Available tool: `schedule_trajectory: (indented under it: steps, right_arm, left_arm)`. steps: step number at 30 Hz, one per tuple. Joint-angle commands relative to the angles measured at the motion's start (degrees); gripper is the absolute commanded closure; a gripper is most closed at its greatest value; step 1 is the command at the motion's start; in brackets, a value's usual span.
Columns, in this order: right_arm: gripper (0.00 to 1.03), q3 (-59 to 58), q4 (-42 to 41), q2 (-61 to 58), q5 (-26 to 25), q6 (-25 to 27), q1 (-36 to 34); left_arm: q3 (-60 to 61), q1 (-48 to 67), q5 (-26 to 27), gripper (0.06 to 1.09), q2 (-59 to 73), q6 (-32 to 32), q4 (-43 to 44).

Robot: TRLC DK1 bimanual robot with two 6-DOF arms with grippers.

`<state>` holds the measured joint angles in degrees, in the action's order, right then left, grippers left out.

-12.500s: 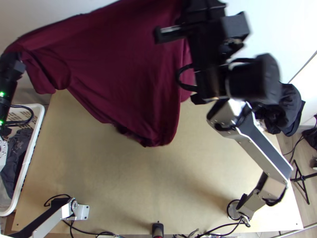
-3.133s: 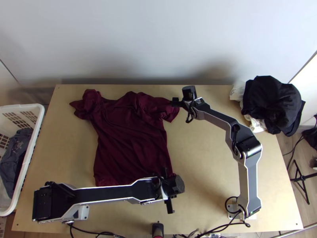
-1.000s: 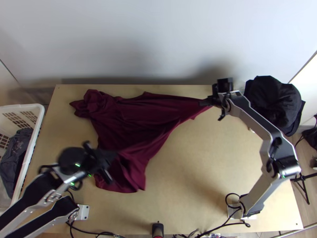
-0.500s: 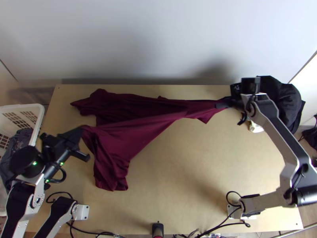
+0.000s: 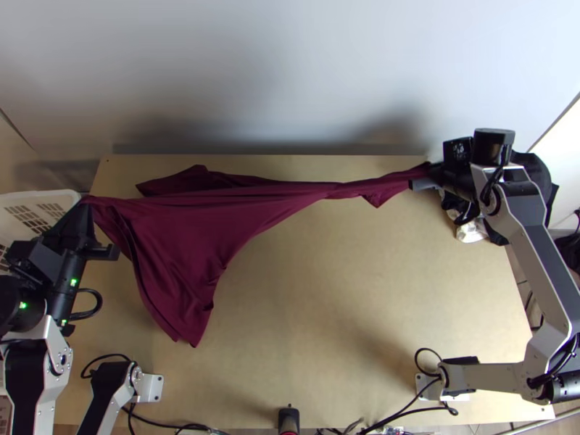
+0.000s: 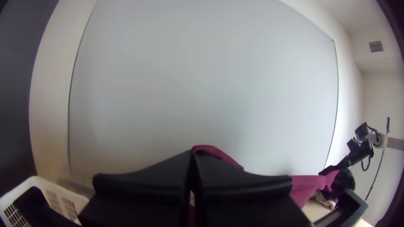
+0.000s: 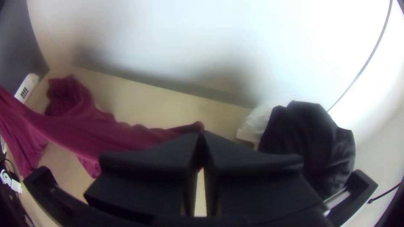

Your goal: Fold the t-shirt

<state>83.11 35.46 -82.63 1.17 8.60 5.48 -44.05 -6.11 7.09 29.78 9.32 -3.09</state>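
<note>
T-shirt [image 5: 190, 239] stretches wider over table [image 5: 348, 312] | left gripper [image 5: 86, 206] clamped on one corner | right gripper [image 5: 422, 179] clamped on opposite end

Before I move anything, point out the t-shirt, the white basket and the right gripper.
T-shirt [image 5: 188, 239]: top view, on the draped body of the cloth.
White basket [image 5: 43, 194]: top view, on its far rim.
Right gripper [image 7: 201, 135]: right wrist view, midway between its fingertips.

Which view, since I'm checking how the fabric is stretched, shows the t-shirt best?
The top view: it shows the t-shirt drawn from the left gripper to the right gripper, its broad part nearer the left. The left wrist view shows scattered portions of it; the right wrist view, a long stretch and bunched cloth beyond.
</note>
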Motion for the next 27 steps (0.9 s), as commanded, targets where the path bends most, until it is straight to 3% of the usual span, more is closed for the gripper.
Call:
schedule_trajectory:
  steps: [1,8,12,17,21,27]
  right_arm:
    - [1.0,4.5,0.6,-2.9,0.8,-2.2,1.9]
    - [1.0,7.2,-0.3,-6.0,0.8,-4.8,3.8]
    - [1.0,7.2,-0.2,-5.9,0.7,-5.0,4.6]
    - [1.0,6.9,6.2,-3.9,0.8,-2.6,3.7]
    - [1.0,6.4,16.0,1.8,2.6,-0.3,3.8]
    - [1.0,1.9,19.4,10.8,7.6,0.1,3.8]
  left_arm:
    - [-1.7,5.1,-0.4,1.05,1.9,1.2,1.2]
    - [2.5,30.6,0.6,1.04,-2.0,-18.6,-13.8]
    - [7.7,38.3,0.6,1.05,-5.1,-26.1,-14.5]
    - [10.9,36.4,0.6,1.05,-4.2,-37.8,-8.2]
    - [10.0,32.7,0.7,1.05,-0.9,-38.2,-0.2]
    - [11.8,32.5,0.6,1.05,-0.2,-32.0,3.8]
